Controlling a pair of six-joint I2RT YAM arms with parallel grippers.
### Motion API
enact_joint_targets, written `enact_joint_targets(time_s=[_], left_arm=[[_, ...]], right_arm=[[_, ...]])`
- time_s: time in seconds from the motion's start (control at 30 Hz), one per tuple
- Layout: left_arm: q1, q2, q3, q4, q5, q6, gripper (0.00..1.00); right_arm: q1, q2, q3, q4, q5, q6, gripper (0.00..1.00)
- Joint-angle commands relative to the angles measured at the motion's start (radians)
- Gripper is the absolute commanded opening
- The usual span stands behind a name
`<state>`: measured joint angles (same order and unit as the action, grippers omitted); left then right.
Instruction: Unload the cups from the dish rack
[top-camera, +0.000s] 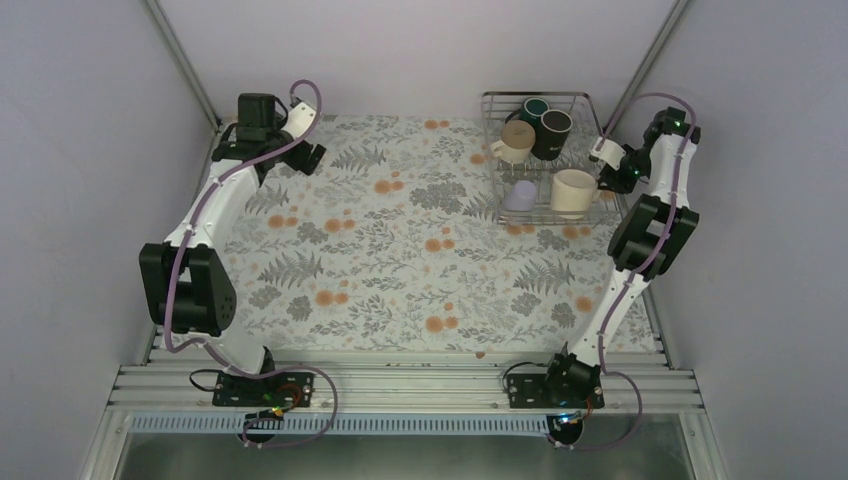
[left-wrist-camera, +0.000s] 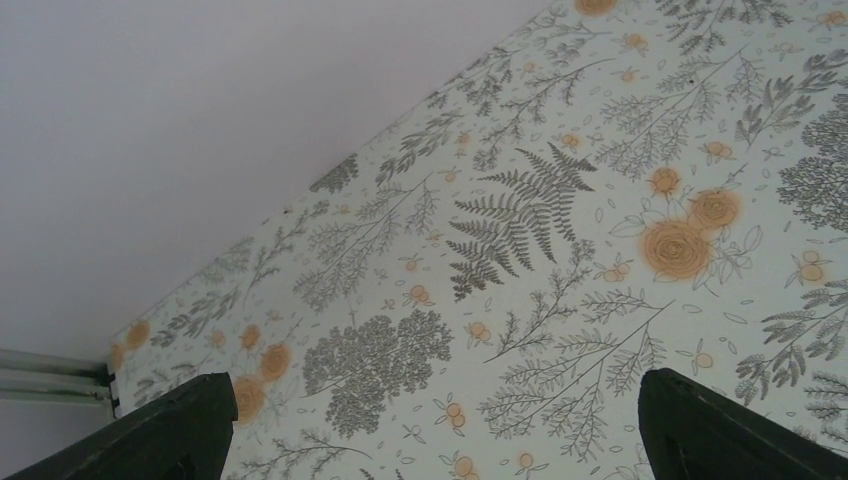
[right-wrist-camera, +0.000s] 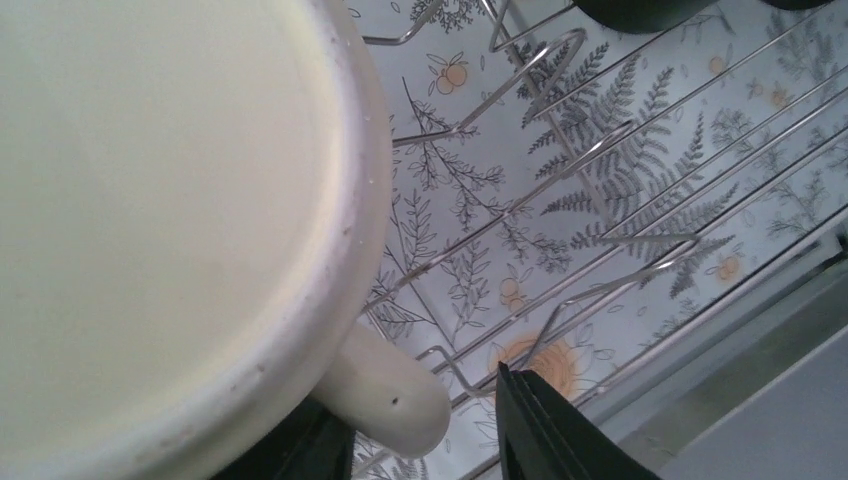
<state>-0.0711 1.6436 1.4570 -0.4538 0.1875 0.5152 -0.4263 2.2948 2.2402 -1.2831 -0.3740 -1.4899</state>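
You have the right gripper (right-wrist-camera: 415, 435) at the near right corner of the dish rack (top-camera: 505, 95). Its 2 fingers (right-wrist-camera: 545, 435) are spread, with the handle of the cream mug (right-wrist-camera: 170, 200) between them and not yet pinched. One finger sits just beside the handle with a gap showing; the other is partly hidden under the mug's body. Centre the handle, close firmly, then lift straight up so the base clears the wire prongs (right-wrist-camera: 690, 240) before you swing out over the table (top-camera: 400, 270). The other 4 cups (top-camera: 552, 132) sit in the rack too. Your left gripper (left-wrist-camera: 430, 425) hangs open above the floral table at the far left, well apart.
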Motion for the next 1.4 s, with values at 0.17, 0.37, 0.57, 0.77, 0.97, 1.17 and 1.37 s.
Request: enact_joint_targets(time_s=[0.17,0.37,0.57,0.77,0.97,1.17,1.37], left_arm=[[-0.064,0.033,0.066,-0.065,-0.004,0.043,1.00],[-0.135,0.048,0.096,-0.072,-0.047,0.068,1.00],[-0.181,0.078,0.156,-0.078,-0.065,0.068,1.00],[-0.241,0.085,0.165,-0.002,-0.166,0.065,1.00],[-0.284,0.099,0.172,0.078,-0.220,0.044,1.00],[-0.330,0.081,0.124,0.201,-0.331,0.055,1.00],[-0.330,0.080,0.119,0.281,-0.473,0.051,1.00]], right_arm=[[0.005,-0.078,-0.114,0.078,-0.162,0.020,0.27],[-0.028,-0.135,-0.108,0.059,-0.272,0.037,0.08],[-0.040,-0.197,-0.124,0.039,-0.316,0.061,0.04],[-0.069,-0.295,-0.151,0.045,-0.370,0.080,0.04],[-0.068,-0.391,-0.212,0.097,-0.357,0.102,0.04],[-0.024,-0.493,-0.207,0.086,-0.344,0.099,0.04],[0.175,-0.591,-0.257,0.122,-0.186,0.132,0.04]])
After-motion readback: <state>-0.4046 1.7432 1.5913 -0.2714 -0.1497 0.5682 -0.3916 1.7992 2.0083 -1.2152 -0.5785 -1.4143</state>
